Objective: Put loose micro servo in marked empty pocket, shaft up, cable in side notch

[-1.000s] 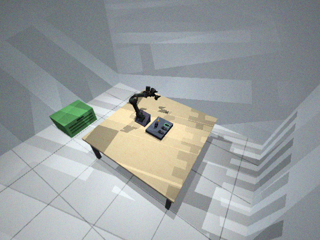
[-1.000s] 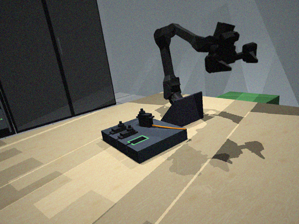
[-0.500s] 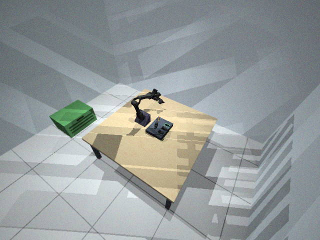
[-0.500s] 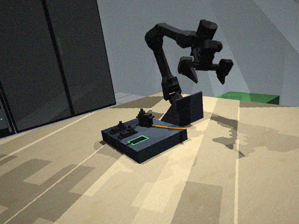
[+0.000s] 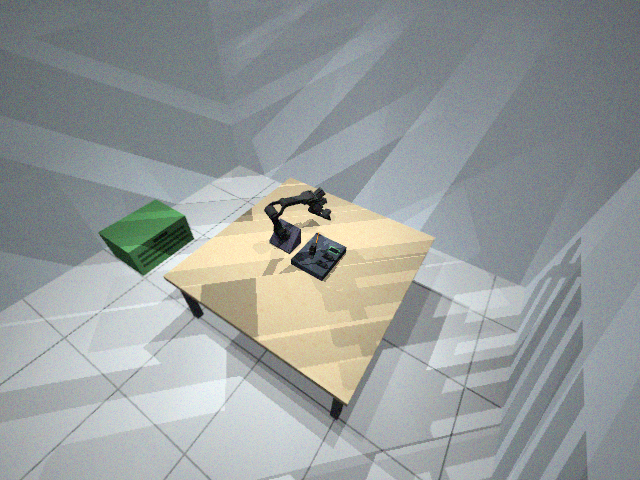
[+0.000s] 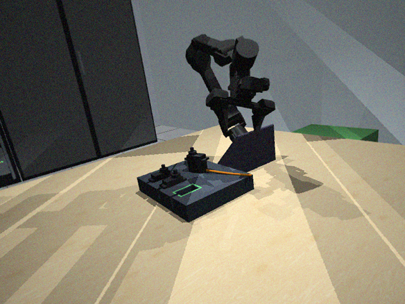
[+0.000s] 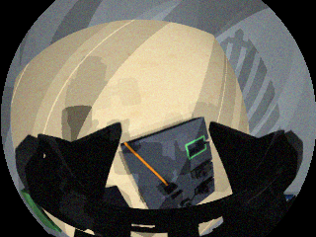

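The loose black micro servo (image 5: 312, 251) (image 6: 197, 163) (image 7: 169, 188) stands upright on top of the dark deck (image 6: 225, 183) (image 7: 160, 148), shaft up. Its orange cable (image 6: 229, 173) (image 7: 146, 164) stretches out toward the deck's edge. The empty pocket (image 5: 333, 250) (image 6: 187, 190) (image 7: 196, 147) has a green outline and lies near a deck corner, apart from the servo. My gripper (image 5: 321, 212) (image 6: 242, 131) (image 7: 166, 126) is open and empty, above the table. The deck shows between and below its fingers in the wrist view. The servo's ears are too small to judge closely.
Two seated servos, one (image 6: 173, 179) beside the pocket and another (image 6: 159, 175) farther along, stick up from the deck. The arm's slanted base block (image 5: 286, 240) (image 6: 251, 152) stands close to the deck. A green box (image 5: 149, 235) is off the table (image 5: 289, 304).
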Tool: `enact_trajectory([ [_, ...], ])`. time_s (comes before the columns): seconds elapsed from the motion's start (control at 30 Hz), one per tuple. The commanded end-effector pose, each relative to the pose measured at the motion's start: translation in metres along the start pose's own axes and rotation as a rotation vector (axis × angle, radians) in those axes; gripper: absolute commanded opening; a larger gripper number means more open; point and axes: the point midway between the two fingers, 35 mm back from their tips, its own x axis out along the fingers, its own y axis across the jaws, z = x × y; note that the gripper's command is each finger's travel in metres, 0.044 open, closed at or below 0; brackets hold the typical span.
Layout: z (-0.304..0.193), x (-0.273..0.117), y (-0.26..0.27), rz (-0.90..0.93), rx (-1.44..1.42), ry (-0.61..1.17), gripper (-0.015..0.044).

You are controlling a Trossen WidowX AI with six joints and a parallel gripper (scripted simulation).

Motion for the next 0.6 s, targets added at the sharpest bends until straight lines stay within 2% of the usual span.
enact_trajectory([
  [0.0, -0.024, 0.001, -0.017, 0.035, -0.073, 0.082, 0.044],
  [0.57, -0.137, -0.004, -0.06, 0.359, -0.408, 0.359, 0.044],
])
